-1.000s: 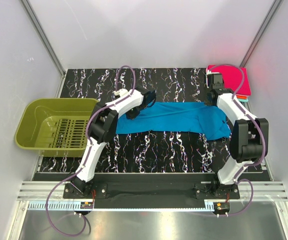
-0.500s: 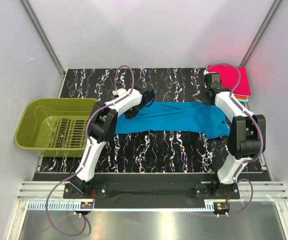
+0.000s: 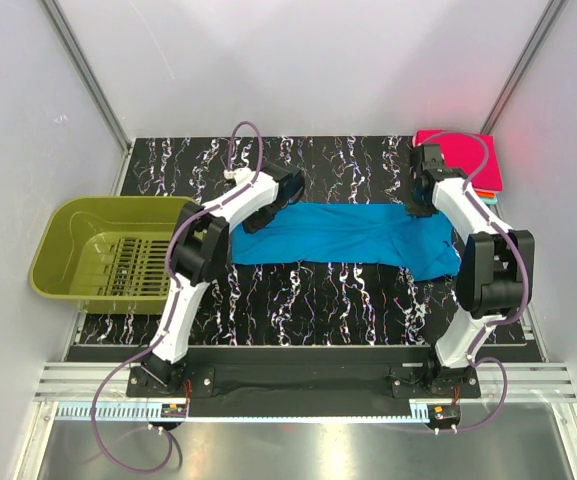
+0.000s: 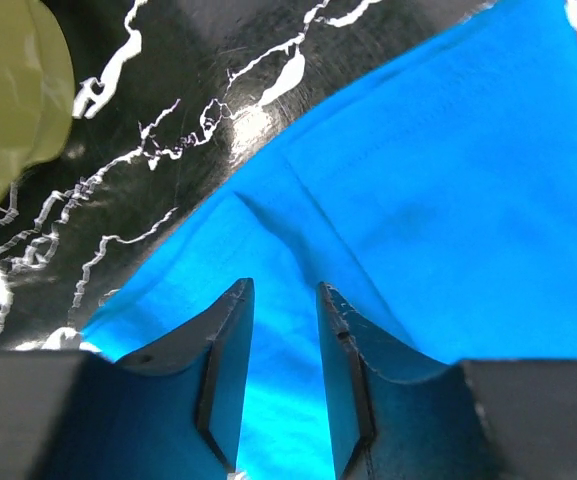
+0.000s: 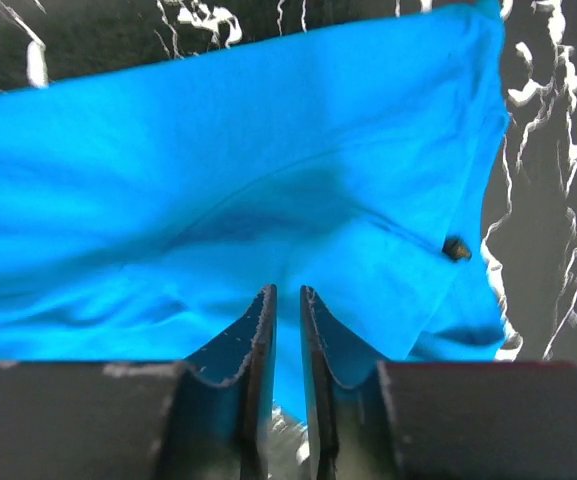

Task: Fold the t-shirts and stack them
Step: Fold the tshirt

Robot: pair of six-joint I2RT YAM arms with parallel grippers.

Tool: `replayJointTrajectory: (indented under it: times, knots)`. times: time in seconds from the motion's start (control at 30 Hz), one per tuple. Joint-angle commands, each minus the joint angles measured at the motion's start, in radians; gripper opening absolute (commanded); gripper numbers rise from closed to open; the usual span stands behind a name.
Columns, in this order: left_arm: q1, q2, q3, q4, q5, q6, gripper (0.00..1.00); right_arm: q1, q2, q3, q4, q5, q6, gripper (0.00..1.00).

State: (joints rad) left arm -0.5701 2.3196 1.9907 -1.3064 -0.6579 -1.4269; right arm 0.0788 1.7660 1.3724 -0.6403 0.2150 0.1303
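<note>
A bright blue t-shirt lies folded into a long band across the middle of the black marbled table. My left gripper hangs over its far left end, jaws open, with blue cloth showing below the gap and nothing clamped. My right gripper is over the far right end, its jaws only a narrow slit apart, above the cloth. A magenta-pink t-shirt lies folded at the far right corner, with thin orange and teal edges under it.
An olive-green plastic basket stands at the left edge of the table; its rim shows in the left wrist view. A small dark speck sits on the blue cloth near its right end. White walls close in the table.
Both grippers were shut on the blue shirt's far edge and have opened, letting it go. The folded edge now lies a little farther back, and both wrists have shifted slightly away.
</note>
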Motion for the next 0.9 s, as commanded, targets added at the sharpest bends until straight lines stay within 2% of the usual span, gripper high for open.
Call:
replayJointTrajectory:
  times: [0.0,0.07,0.13,0.2,0.23,0.27,0.3,0.33,0.4,0.53,0.67,0.77,0.87]
  knots:
    - [-0.027,-0.158,-0.009,0.029,-0.011,0.127,0.38,0.003,-0.027,0.143,-0.159,-0.023,0.202,0.23]
    - [-0.034,-0.192,-0.033,0.053,0.029,0.202,0.38,-0.001,-0.046,0.171,-0.258,-0.020,0.332,0.29]
    - [-0.046,-0.258,-0.106,0.143,0.061,0.302,0.37,-0.036,-0.094,0.137,-0.297,-0.055,0.418,0.36]
    - [-0.068,-0.336,-0.182,0.285,0.131,0.374,0.37,-0.121,-0.137,0.078,-0.308,-0.162,0.527,0.36]
    - [-0.071,-0.363,-0.273,0.349,0.173,0.461,0.36,-0.157,-0.178,0.004,-0.305,-0.193,0.557,0.36]
    - [-0.076,-0.393,-0.323,0.410,0.278,0.502,0.36,-0.190,-0.197,-0.034,-0.305,-0.212,0.601,0.36]
    - [-0.079,-0.449,-0.375,0.524,0.325,0.535,0.36,-0.221,-0.217,-0.074,-0.305,-0.236,0.614,0.36]
    - [-0.083,-0.475,-0.467,0.576,0.364,0.586,0.36,-0.290,-0.246,-0.143,-0.302,-0.244,0.623,0.36]
    - [-0.094,-0.523,-0.524,0.654,0.429,0.623,0.36,-0.335,-0.284,-0.208,-0.276,-0.266,0.624,0.35]
    - [-0.099,-0.505,-0.543,0.644,0.431,0.700,0.34,-0.378,-0.290,-0.324,-0.193,-0.275,0.635,0.31]
    - [-0.086,-0.465,-0.530,0.605,0.402,0.718,0.31,-0.405,-0.218,-0.323,-0.142,-0.263,0.624,0.27]
    - [-0.061,-0.425,-0.526,0.592,0.400,0.718,0.23,-0.418,-0.159,-0.311,-0.119,-0.250,0.623,0.24]
    - [-0.044,-0.375,-0.526,0.576,0.394,0.720,0.08,-0.427,-0.116,-0.317,-0.093,-0.221,0.623,0.22]
